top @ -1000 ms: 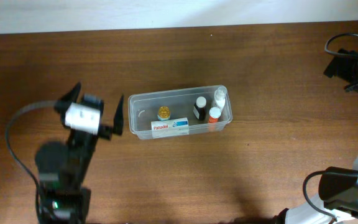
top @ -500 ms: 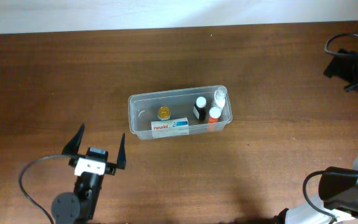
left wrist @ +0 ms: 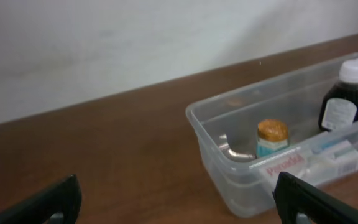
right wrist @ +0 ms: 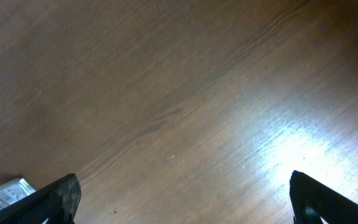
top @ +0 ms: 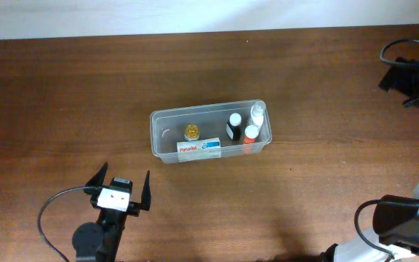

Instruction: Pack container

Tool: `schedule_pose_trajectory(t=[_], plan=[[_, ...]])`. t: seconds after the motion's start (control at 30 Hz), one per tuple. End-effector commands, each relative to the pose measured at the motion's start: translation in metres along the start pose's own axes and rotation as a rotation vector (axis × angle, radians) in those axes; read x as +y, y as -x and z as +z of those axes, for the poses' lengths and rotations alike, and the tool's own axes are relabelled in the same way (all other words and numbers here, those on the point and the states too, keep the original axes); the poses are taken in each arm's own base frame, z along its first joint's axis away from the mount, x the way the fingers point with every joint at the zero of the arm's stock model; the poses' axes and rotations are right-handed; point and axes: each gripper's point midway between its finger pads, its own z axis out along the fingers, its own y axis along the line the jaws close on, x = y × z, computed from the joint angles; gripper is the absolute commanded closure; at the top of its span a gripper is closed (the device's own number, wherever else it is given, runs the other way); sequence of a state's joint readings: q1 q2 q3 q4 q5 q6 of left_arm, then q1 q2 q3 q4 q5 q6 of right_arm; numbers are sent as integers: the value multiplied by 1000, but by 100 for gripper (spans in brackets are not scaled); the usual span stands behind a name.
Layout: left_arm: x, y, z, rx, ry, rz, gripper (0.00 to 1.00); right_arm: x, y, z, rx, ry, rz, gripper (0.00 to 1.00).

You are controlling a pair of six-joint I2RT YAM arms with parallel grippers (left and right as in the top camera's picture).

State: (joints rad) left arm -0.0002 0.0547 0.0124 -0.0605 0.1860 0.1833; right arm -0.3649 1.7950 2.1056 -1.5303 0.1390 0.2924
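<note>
- Container (top: 153,135): a clear plastic tub with rounded corners. It sits flat on the wooden table (top: 326,182) near the centre of the overhead view, long side running 9 to 3 o'clock.
- Inside, toward the 9 o'clock half, is a small gold-capped jar (top: 191,132), standing upright.
- A Panadol box (top: 199,148) lies against the 6 o'clock wall, just beside the jar.
- At the 3 o'clock end three bottles stand close together:
  - a dark bottle with white cap (top: 234,125);
  - a white-capped orange bottle (top: 251,134) at its 4 o'clock;
  - a clear bottle (top: 257,111) in the 1 o'clock corner.
- The left gripper (top: 126,170) is at the tub's 7 o'clock, well apart from it. Its fingers are spread wide with nothing between them, tips aimed toward 12 o'clock.
- The left wrist view looks along the table at the tub's near corner, with the jar, the box and the dark bottle visible through the wall.
- The right gripper (right wrist: 182,190) has its fingers wide apart, with only bare wood grain and a bright glare patch in the gap.
- The right gripper, with its cable (top: 402,73), hovers above the table's 2 o'clock edge.
</note>
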Motion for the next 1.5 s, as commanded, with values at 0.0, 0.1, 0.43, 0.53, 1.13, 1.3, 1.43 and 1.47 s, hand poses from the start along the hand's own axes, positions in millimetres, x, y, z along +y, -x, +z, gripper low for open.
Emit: schedule_pose_trajectory(t=[0.0,0.1,0.43,0.53,1.13,1.3,1.43,1.47], plan=[[3,9,-3,-45,20,-2,1,-3,2,-3,-14,-8,16,2],[4,8,-3,-39,20,-3,1,-3,2,-3,-14,-8,16,2],[3,8,-3,-39,19,-3,1,-3,2,-3,-14,-8,16,2],[3,8,-3,-39,19,-3,1,-3,2,-3,-14,-8,16,2],[3,8,-3,-39,19,-3,1,-8,-7,-66,-167,45,24,2],[3,8,-3,-39,19,-3,1,-25,-22,-131,-365,-8,-17,2],[3,8,-3,-39,19,-3,0,-23,-49,-183,-518,27,-72,2],[3,8,-3,-39,19,-3,1,-17,-66,-201,-563,91,-117,2]])
